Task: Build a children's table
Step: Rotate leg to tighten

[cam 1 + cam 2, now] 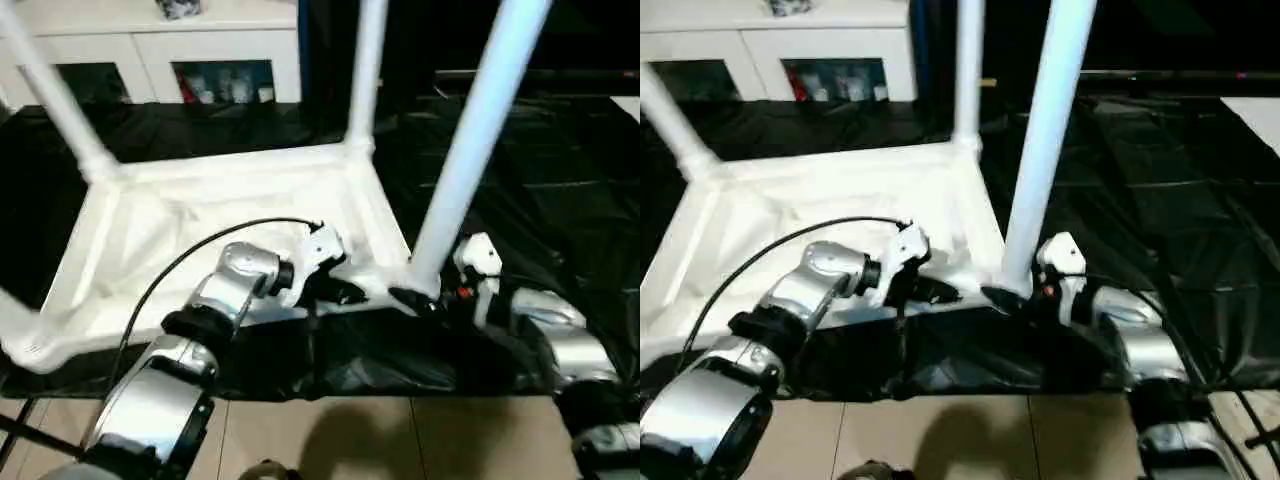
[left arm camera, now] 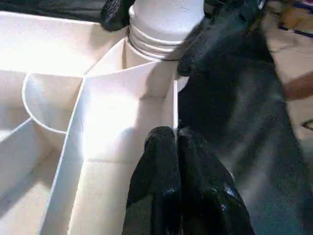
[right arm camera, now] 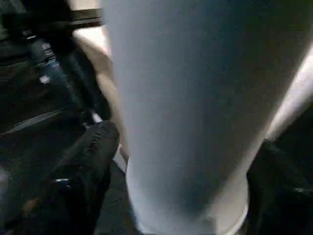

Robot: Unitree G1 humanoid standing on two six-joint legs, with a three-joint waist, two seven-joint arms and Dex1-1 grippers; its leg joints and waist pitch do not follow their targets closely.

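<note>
While the top (image 1: 200, 230) lies upside down on the black sheet (image 1: 560, 200), four legs are seen standing up from its corners. The nearest leg (image 1: 470, 140) rises almost upright, its long axis leaning slightly away, straight between the spread jaws of the right gripper (image 1: 425, 297), which bracket its base at the socket without being seen to clamp it. The left gripper (image 2: 180, 161), jaws pressed together, rests on the rim just beside that socket. The right arm is judged the nearer for seating the leg.
</note>
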